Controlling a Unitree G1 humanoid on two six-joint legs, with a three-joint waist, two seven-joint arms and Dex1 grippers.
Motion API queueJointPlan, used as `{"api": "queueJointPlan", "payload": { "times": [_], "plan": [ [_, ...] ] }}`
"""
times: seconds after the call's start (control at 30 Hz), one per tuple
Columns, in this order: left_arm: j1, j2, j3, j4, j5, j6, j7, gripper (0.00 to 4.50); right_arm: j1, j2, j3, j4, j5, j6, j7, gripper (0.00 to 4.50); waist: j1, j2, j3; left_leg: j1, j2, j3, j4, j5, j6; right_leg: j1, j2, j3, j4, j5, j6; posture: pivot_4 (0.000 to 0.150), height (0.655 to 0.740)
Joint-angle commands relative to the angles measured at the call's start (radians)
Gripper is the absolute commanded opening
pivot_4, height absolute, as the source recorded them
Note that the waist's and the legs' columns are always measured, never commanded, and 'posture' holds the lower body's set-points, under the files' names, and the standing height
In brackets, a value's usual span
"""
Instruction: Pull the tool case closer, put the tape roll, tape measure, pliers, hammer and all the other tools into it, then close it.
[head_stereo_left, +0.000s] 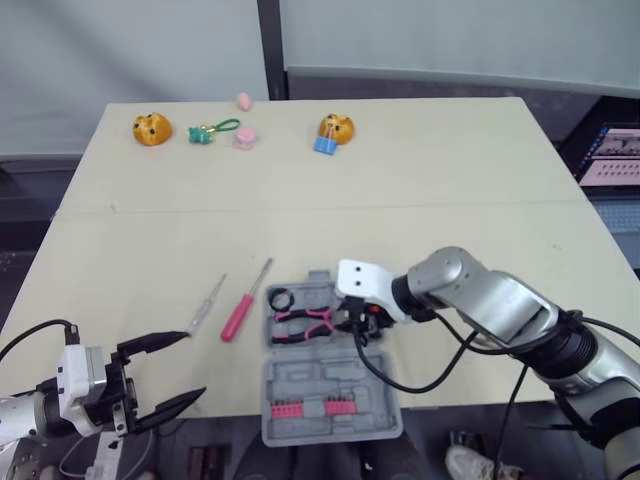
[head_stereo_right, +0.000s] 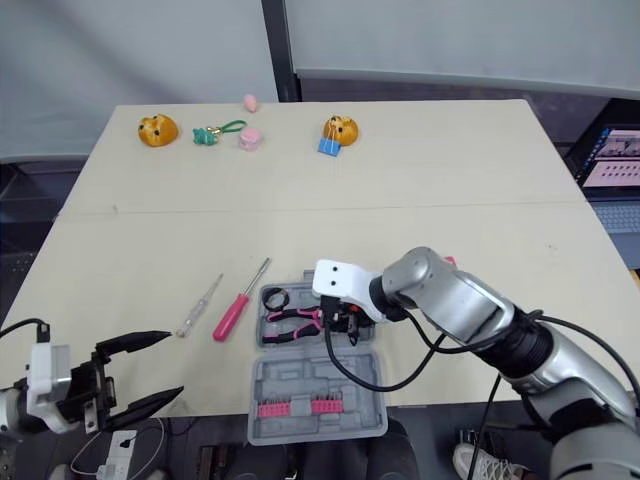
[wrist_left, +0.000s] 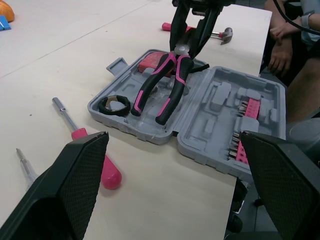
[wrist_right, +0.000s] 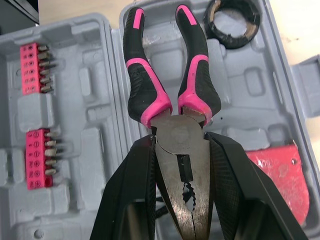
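Right gripper (head_stereo_left: 357, 325) clamps the head of pink-handled pliers (wrist_right: 172, 132) in the open grey tool case (head_stereo_left: 330, 400); left gripper (head_stereo_left: 196, 363) spread open beside the table (head_stereo_left: 400, 180) edge.

Behind the right arm's fingers (wrist_left: 178, 27), half the hammer (wrist_left: 226, 34); under them, part of the tape measure (wrist_right: 280, 170).

The moulded plastic tool case (head_stereo_left: 330, 385) is plain grey. The steel pliers (wrist_right: 170, 125) have black handles with pink bands. The ring-shaped tape roll (wrist_right: 235, 43) is black. The thicker screwdriver (head_stereo_left: 238, 315) has a pink handle.
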Motion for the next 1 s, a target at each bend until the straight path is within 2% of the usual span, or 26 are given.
{"api": "queueJointPlan", "payload": {
  "times": [0.03, 1.0],
  "plan": [
    [0.006, 0.015, -0.001, -0.035, -0.007, 0.002, 0.018, 4.5, -0.011, 0.024, -0.01, -0.007, -0.021, -0.023, 0.011, 0.99, 0.0, 0.0, 0.0, 0.0, 0.0, 0.0, 0.0, 0.0, 0.0, 0.0, 0.0, 0.0, 0.0, 0.0, 0.0, 0.15, 0.7121],
    [0.015, 0.028, -0.025, -0.031, -0.006, -0.011, 0.029, 4.5, 0.071, 0.098, 0.006, 0.105, -0.127, -0.146, 0.048, 0.99, -0.003, 0.0, 0.0, 0.0, 0.0, 0.0, 0.0, 0.0, 0.0, -0.001, 0.001, 0.0, 0.0, 0.0, 0.0, 0.15, 0.7121]
  ]
}}
